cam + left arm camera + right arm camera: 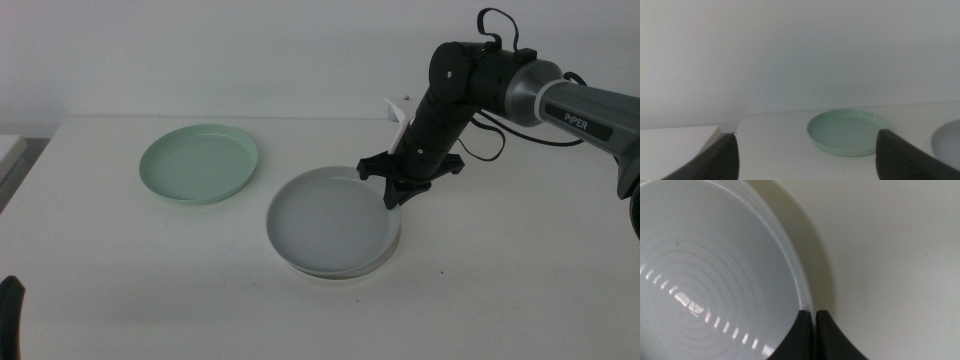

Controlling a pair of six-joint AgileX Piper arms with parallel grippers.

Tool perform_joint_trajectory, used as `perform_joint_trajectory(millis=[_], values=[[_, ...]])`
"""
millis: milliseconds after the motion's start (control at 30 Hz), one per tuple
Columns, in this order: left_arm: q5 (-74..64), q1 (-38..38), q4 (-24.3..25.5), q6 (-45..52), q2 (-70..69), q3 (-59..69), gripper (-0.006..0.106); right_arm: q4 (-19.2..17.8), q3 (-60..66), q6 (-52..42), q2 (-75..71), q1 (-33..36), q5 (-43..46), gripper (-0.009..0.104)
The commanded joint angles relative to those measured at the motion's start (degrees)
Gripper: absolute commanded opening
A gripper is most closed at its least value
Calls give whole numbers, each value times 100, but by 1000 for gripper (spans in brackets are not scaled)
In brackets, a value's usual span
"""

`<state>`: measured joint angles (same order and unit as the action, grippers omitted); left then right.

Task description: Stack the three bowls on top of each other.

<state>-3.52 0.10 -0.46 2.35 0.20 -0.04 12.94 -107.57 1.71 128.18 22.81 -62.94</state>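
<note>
Left gripper (10, 310) waits at seven o'clock, jaws wide, empty. Right gripper (392, 195) pinches grey bowl (330, 222) rim at three o'clock, atop white bowl (385, 258). Green bowl (199, 163) at ten o'clock.

Three shallow bowls: one mint green bowl (199, 164), one grey bowl (330, 220) atop one white bowl (372, 266). Two tools.

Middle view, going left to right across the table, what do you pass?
Waiting left gripper at the bottom edge → mint green bowl → grey bowl, stacked on a white bowl → right gripper pinching the grey bowl's rim.
</note>
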Motion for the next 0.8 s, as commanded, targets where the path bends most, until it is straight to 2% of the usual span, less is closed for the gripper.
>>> perform_joint_trajectory(millis=[0,233,267,300,400,500,533,767], values=[[75,-14,10,-28,-20,4,94,-274,1,122,-34,-3,43,-2],[75,-14,10,-28,-20,4,94,-361,1,148,-34,-3,31,-2],[75,-14,10,-28,-20,4,94,-398,1,148,-34,-3,-91,11],[75,-14,10,-28,-20,4,94,-398,1,148,-47,-3,-96,18],[75,-14,10,-28,-20,4,94,-378,1,160,-153,-27,-163,49],[75,-14,10,-28,-20,4,94,-164,1,79,-534,-110,-304,86],[75,-14,10,-28,-20,4,94,-130,1,-15,-731,-152,-359,93],[75,-14,10,-28,-20,4,94,-167,74,-171,-2651,-506,-702,93]])
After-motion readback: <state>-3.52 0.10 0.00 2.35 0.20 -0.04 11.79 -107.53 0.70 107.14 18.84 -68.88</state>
